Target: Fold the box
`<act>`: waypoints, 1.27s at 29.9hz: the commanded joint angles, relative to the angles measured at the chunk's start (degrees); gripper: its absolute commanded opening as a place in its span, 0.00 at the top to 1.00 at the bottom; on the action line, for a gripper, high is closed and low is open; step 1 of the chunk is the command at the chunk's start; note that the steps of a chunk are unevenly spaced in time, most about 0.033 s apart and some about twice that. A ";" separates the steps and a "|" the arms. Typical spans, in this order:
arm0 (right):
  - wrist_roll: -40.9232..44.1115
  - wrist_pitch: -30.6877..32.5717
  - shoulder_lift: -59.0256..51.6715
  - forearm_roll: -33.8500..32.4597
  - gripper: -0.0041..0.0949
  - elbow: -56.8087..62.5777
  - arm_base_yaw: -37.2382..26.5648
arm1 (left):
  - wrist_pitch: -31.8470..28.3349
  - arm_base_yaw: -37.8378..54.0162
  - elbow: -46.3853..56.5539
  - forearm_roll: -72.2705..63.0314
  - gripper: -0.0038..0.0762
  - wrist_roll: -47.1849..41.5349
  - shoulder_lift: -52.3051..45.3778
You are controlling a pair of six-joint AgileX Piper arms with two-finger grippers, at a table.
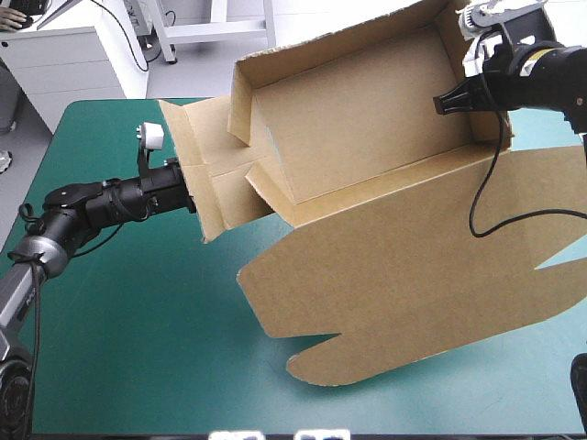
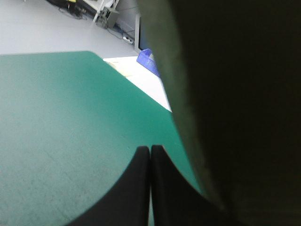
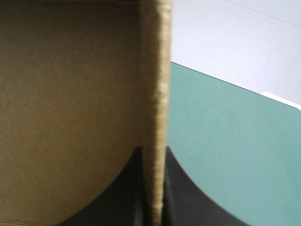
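Observation:
The brown box [image 1: 367, 137] is tipped up at the table's far side with its walls raised. Its lid [image 1: 413, 284] lies flat toward the front right. My right gripper [image 1: 442, 101] is at the box's right wall. In the right wrist view the black fingers [image 3: 136, 188] stand on either side of the board's edge [image 3: 157, 94], shut on it. My left gripper [image 1: 191, 188] reaches the box's left end flap [image 1: 206, 183]. In the left wrist view its fingertips [image 2: 149, 153] meet, shut on nothing. The dark board [image 2: 235, 94] stands close beside them.
Bare teal-green cover [image 1: 138, 348] stretches across the front left of the table, with more ahead of the left gripper [image 2: 61, 132]. The lid's scalloped edge [image 1: 312, 362] ends near the front edge. The table's far left corner [image 1: 73, 110] is rounded.

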 commanded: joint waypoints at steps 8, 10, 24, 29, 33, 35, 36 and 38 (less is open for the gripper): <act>-0.11 0.23 -0.57 1.16 0.98 -1.55 -0.26 | 6.71 -0.31 -4.37 -9.28 0.96 -4.76 -5.08; -0.44 0.23 -0.19 1.16 0.98 -1.55 -0.26 | 6.71 -1.40 -5.06 -9.28 0.96 -4.99 -5.10; -1.28 0.23 1.74 3.94 0.98 -1.55 -0.26 | 1.01 -7.08 -12.01 -9.28 0.80 -14.55 -5.10; -1.49 0.23 1.74 3.69 0.98 -1.55 -0.26 | 2.06 -6.96 -12.24 -9.28 0.58 -17.79 -5.10; -1.69 0.23 1.74 3.58 0.98 -1.55 -0.26 | 0.10 -6.96 -12.34 -9.28 0.50 -23.95 -5.10; -1.69 0.23 1.74 3.58 0.98 -1.55 -0.26 | -0.71 -6.96 -12.34 -8.04 0.50 -24.55 -5.10; -1.69 0.23 1.74 3.58 0.98 -1.55 -0.26 | -0.84 -6.96 -12.34 -7.19 0.50 -24.55 -5.10; -1.69 0.23 1.74 3.58 0.98 -1.55 -0.26 | -1.80 -6.96 -12.34 -4.96 0.50 -25.25 -5.10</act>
